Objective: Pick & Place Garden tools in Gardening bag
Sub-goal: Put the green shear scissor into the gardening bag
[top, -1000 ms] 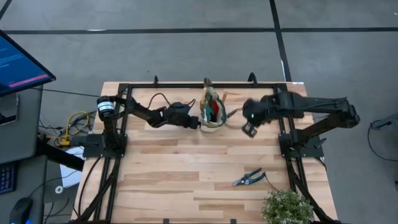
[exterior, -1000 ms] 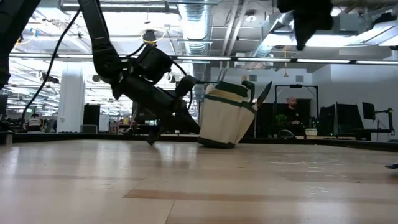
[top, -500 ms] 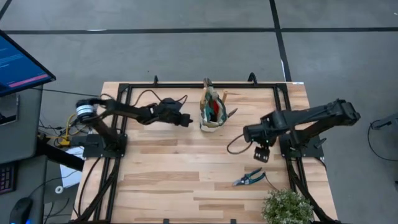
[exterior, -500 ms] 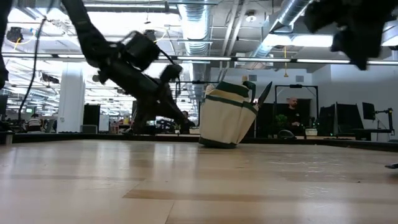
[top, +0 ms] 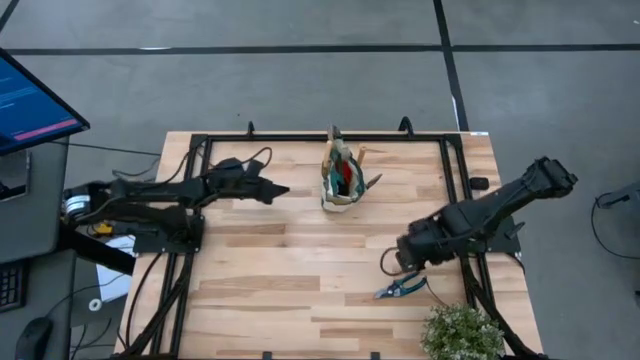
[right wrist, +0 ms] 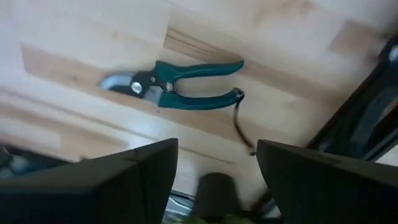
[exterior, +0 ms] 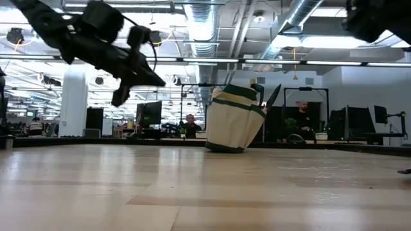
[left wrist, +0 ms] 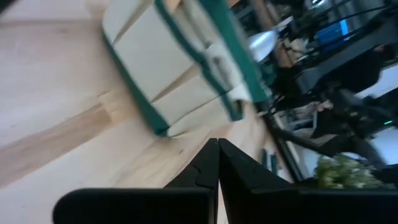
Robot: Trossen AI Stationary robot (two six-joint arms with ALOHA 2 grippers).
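Observation:
The beige gardening bag (top: 340,182) with green trim stands on its bottom at the table's far middle, leaning a little in the low view (exterior: 234,119). Wooden tool handles (top: 334,140) and a red item stick up out of it. The pruning shears (right wrist: 180,91), with blue-green handles, lie flat on the table near the front right (top: 400,288). My right gripper (right wrist: 217,158) hovers part open well above them, its fingers on the far side of them (top: 402,260). My left gripper (top: 284,190) is shut and empty, raised left of the bag (exterior: 138,72).
A green leafy plant (top: 460,332) stands at the front right corner, close beside the shears. Black frame rails (top: 200,200) run along both table sides and the far edge. Bare wood lies across the table's middle and front left.
My left gripper has drawn back from the bag toward the table's left edge and risen. My right gripper has swung from beside the bag toward the near edge and come down over the shears. The bag and the shears have stayed where they were.

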